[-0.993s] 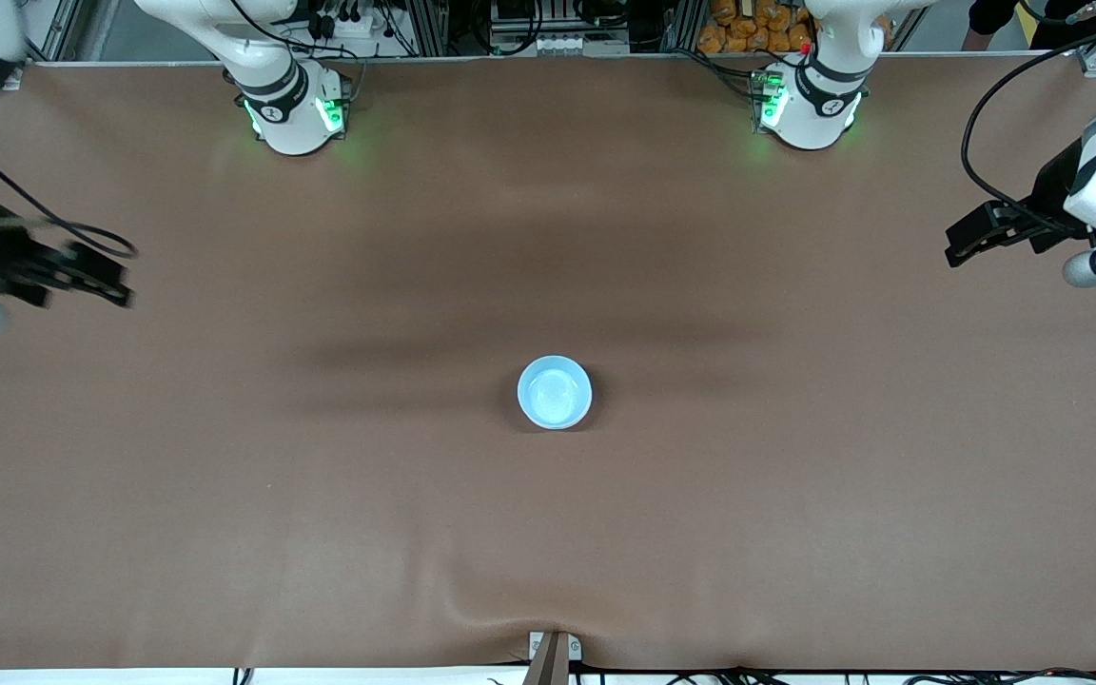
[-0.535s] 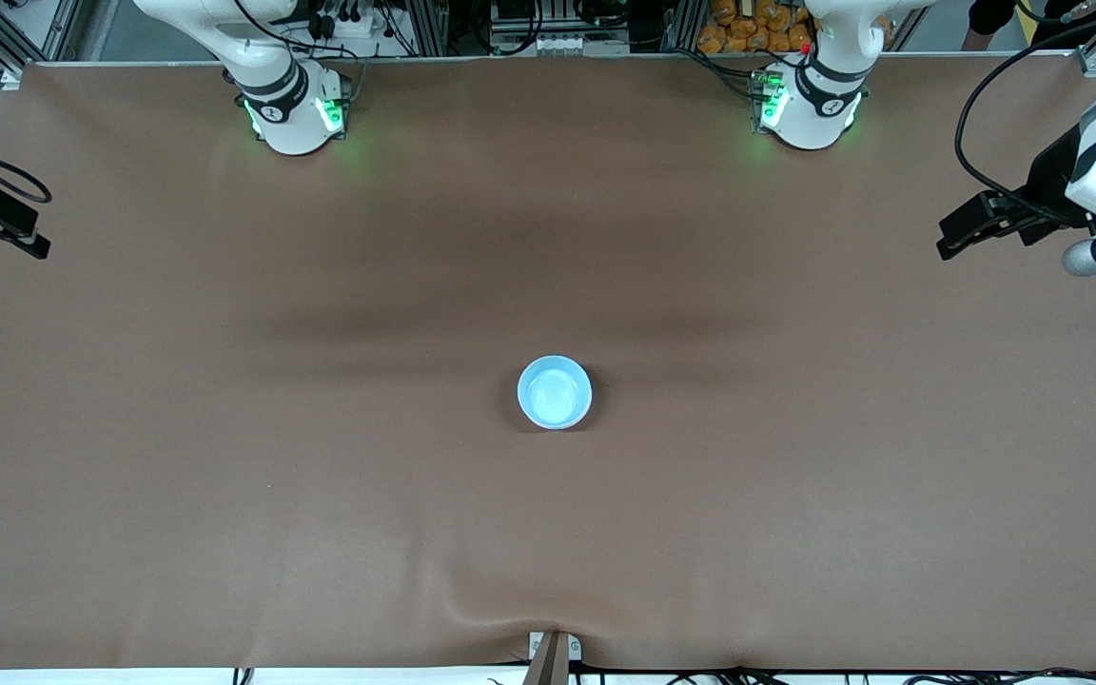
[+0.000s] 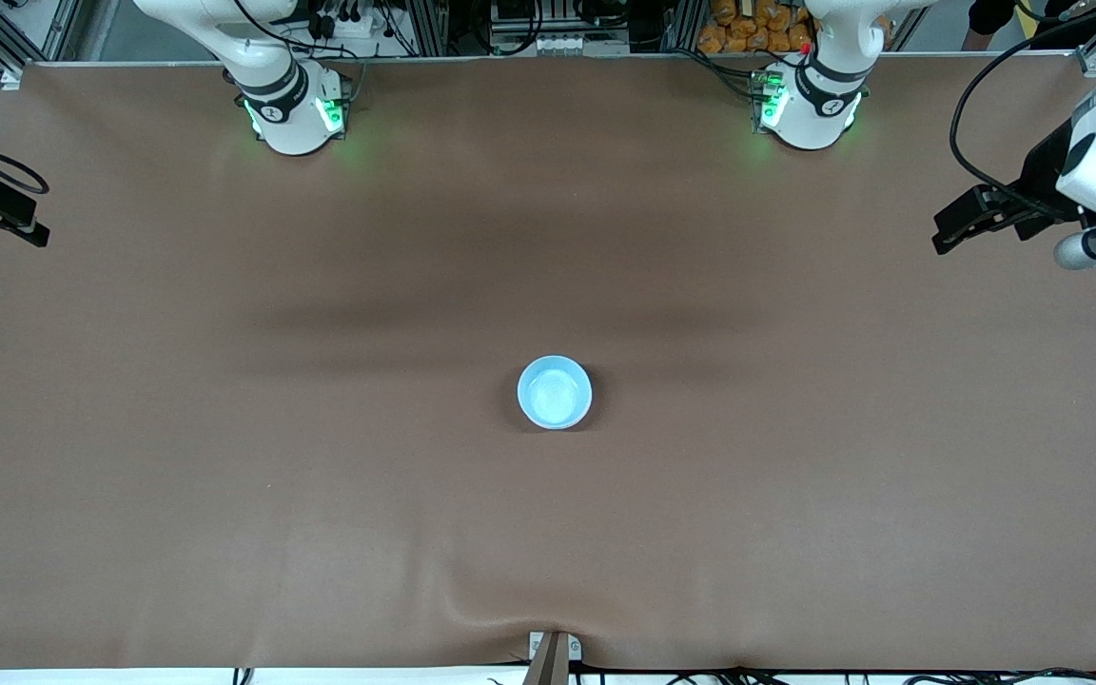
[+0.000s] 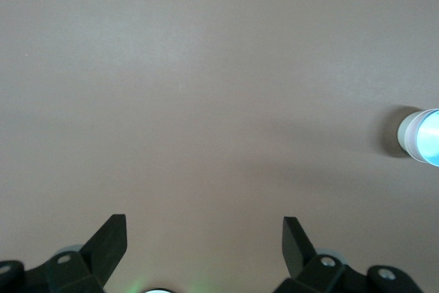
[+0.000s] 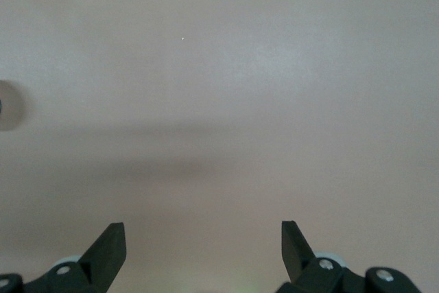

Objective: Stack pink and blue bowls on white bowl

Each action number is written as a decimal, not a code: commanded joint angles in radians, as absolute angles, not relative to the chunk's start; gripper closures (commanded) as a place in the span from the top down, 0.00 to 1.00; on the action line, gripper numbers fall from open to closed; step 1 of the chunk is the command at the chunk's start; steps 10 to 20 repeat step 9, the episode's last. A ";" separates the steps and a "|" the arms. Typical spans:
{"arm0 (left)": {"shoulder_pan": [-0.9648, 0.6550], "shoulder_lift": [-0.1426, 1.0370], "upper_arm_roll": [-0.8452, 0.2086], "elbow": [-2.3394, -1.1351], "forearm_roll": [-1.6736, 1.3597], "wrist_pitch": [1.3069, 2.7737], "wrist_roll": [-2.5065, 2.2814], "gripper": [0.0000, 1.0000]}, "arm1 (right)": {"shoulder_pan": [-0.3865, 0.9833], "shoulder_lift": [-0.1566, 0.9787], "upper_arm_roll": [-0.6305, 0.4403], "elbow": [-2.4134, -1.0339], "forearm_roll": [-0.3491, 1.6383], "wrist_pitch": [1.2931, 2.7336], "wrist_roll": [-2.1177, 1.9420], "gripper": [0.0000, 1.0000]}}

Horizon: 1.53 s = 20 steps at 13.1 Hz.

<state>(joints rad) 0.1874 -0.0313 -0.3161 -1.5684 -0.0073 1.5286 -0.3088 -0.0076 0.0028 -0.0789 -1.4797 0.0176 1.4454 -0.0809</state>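
Observation:
A light blue bowl sits upright in the middle of the table. Its edge also shows in the left wrist view, with a pale whitish wall below the blue rim; I cannot tell which bowl that wall belongs to. The pink bowl is hidden, and no white bowl shows from above. My left gripper hangs open and empty over the left arm's end of the table, its fingers wide apart. My right gripper hangs open and empty at the right arm's end.
Brown cloth covers the table, with a raised wrinkle at its edge nearest the front camera, by a small metal bracket. The two arm bases stand along the edge farthest from the front camera.
The right gripper has pulled away toward the right arm's end of the table, to the view's edge. The left gripper has drifted slightly toward the bases. Both stayed open; the bowl has not moved.

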 commanded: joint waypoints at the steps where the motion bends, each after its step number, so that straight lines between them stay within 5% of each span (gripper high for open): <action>1: 0.198 -0.087 -0.322 -1.601 0.014 1.532 -0.299 1.00 | -0.009 -0.028 -0.077 -1.494 0.011 1.388 0.001 1.00; 20: 0.204 -0.078 -0.308 -1.540 0.015 1.493 -0.209 1.00 | -0.009 -0.044 -0.075 -1.493 0.014 1.390 0.009 1.00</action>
